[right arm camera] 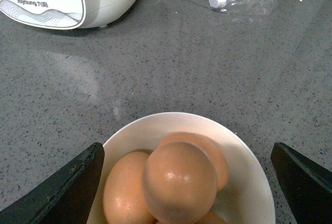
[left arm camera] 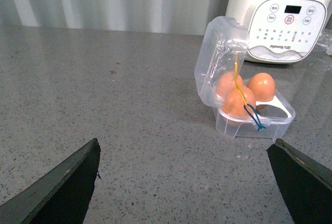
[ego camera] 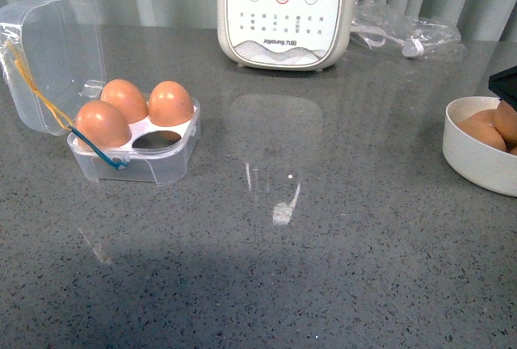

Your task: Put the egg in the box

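The box (ego camera: 137, 155) stands open at the table's left, its clear lid (ego camera: 48, 50) tipped back, with three brown eggs in it and the front right cell (ego camera: 157, 140) empty. It also shows in the left wrist view as the box (left arm camera: 254, 120), well ahead of my open left gripper (left arm camera: 185, 146), which holds nothing. At the right edge a white bowl (ego camera: 472, 159) holds several brown eggs. My right gripper (right arm camera: 187, 154) hangs open over the bowl (right arm camera: 244, 162). The top egg (right arm camera: 179, 182) lies between its fingers, untouched.
A white electric cooker (ego camera: 283, 14) stands at the back centre. A clear plastic bag with a white cable (ego camera: 408, 34) lies to its right. Bare grey stone tabletop (ego camera: 307, 228) stretches between box and bowl. A curtain hangs behind.
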